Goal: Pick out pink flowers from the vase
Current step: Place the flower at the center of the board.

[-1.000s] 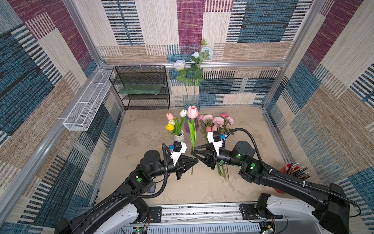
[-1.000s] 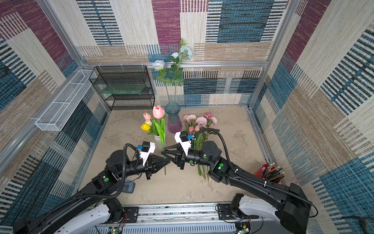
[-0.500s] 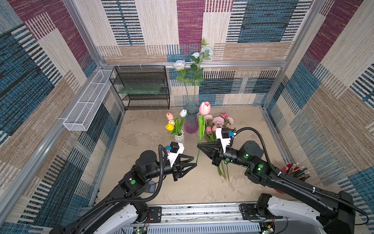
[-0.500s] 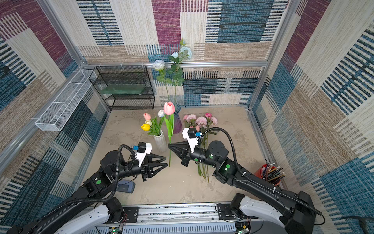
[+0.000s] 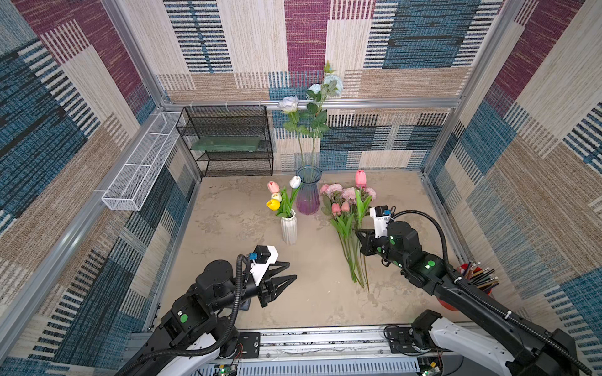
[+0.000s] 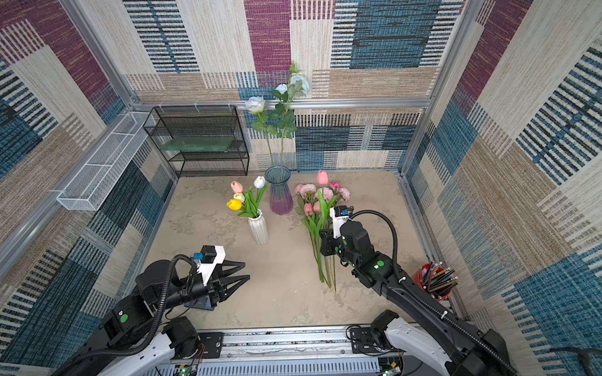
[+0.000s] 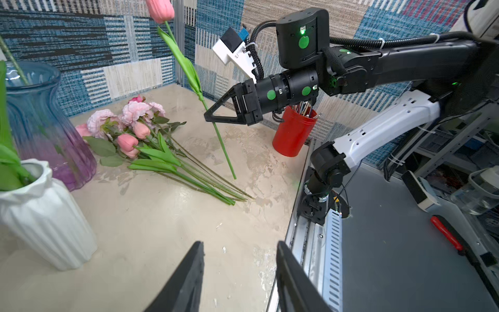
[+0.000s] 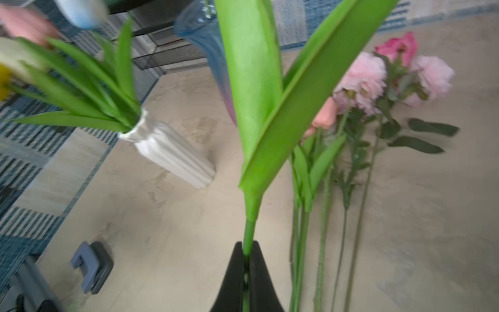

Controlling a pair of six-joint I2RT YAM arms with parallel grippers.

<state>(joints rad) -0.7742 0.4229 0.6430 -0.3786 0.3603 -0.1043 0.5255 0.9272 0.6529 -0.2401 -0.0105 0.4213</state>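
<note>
One pink tulip is in my right tool, which is pinched fully closed on the bare stem just below the long leaves. The flower stands steeply tilted to the right of the glass vase, bloom high and cut end low over the bench. I cannot tell whether that end touches. Under it, also right of the glass vase, lies the pile of pink flowers, with its stems running away from the vase toward the robot's base.

As I read it, the step now is to lay this tulip onto that pile. I want to roll the wrist so the stem comes down parallel with the lying stems, bloom on the vase side, and release only once it rests on them. The stem is thin and smooth and may spin in the pinch, so I go slowly. The broad leaves could drag across the pile and scatter it, so I descend from above rather than sweep sideways, with the bloom clear of the glass vase.

My left tool is about half open and empty, hovering well in front of the glass vase. A second pink tulip stands in the white vase, just left and in front of the glass vase, beside a yellow tulip and a white tulip. That looks like the next pick: low on the stem, pulled straight up so the light vase does not tip.
</note>
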